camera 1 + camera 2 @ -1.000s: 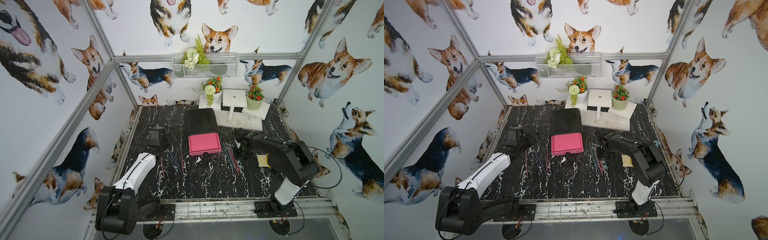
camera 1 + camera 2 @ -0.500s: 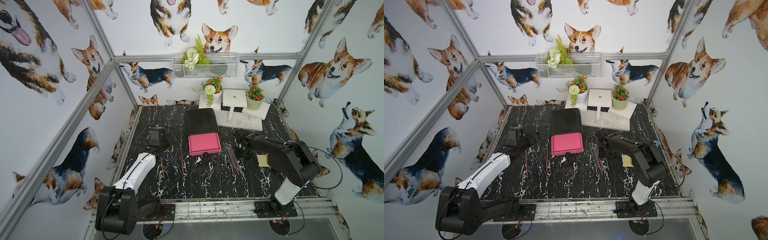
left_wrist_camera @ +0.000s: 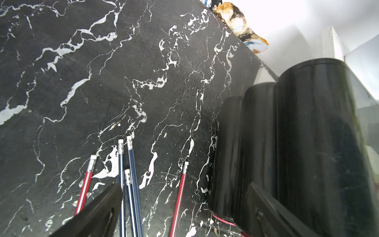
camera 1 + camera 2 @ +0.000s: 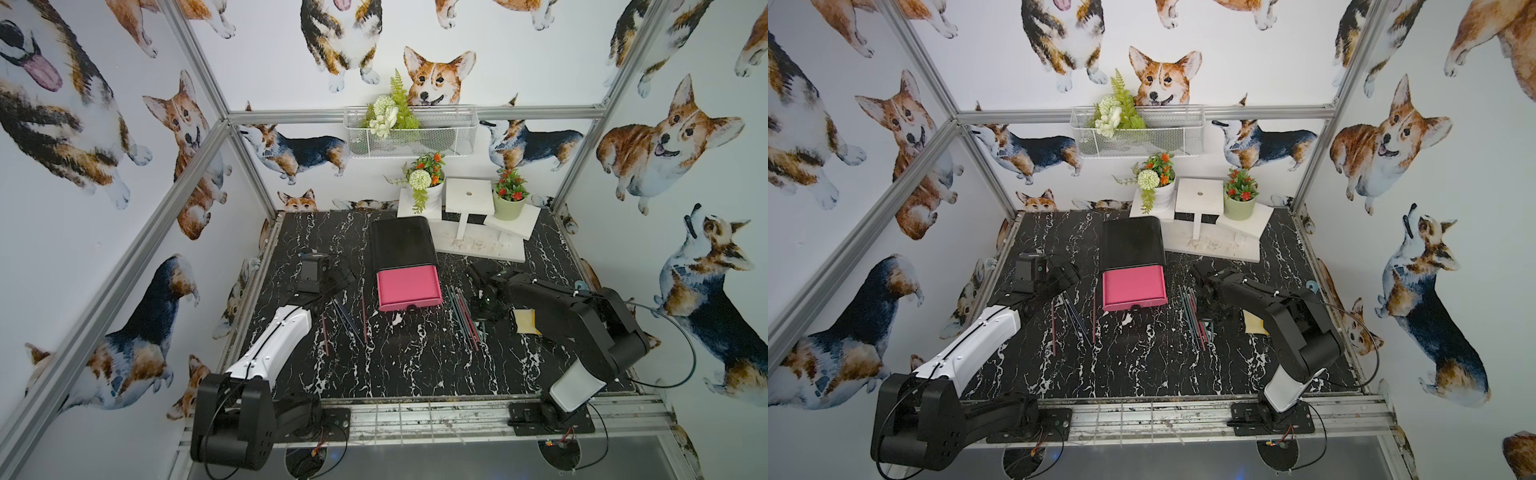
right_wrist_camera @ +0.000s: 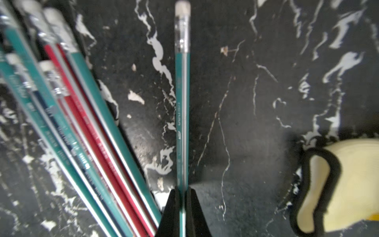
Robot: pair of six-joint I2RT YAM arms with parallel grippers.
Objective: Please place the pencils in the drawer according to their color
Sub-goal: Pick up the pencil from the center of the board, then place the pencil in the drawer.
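Note:
My right gripper (image 5: 182, 191) is shut on a green pencil (image 5: 182, 102) that lies just above the black marble table. A loose pile of green, red and dark blue pencils (image 5: 82, 123) lies beside it, right of the drawer (image 4: 409, 286) in both top views. The pink drawer stands pulled out of its black cabinet (image 4: 401, 241). My left gripper (image 3: 185, 184) hangs open over two red pencils (image 3: 86, 188) and dark blue pencils (image 3: 131, 174) left of the drawer (image 4: 1133, 286). One of its fingers (image 3: 266, 205) is close to the cabinet's side (image 3: 307, 143).
A yellow pad with a black band (image 5: 344, 184) lies just right of my right gripper (image 4: 484, 309). A white stand with two potted plants (image 4: 469, 208) fills the back right. A wire basket (image 4: 409, 133) hangs on the back wall.
My right gripper has closed fully on the green pencil. The left arm and the other pencils have not moved.

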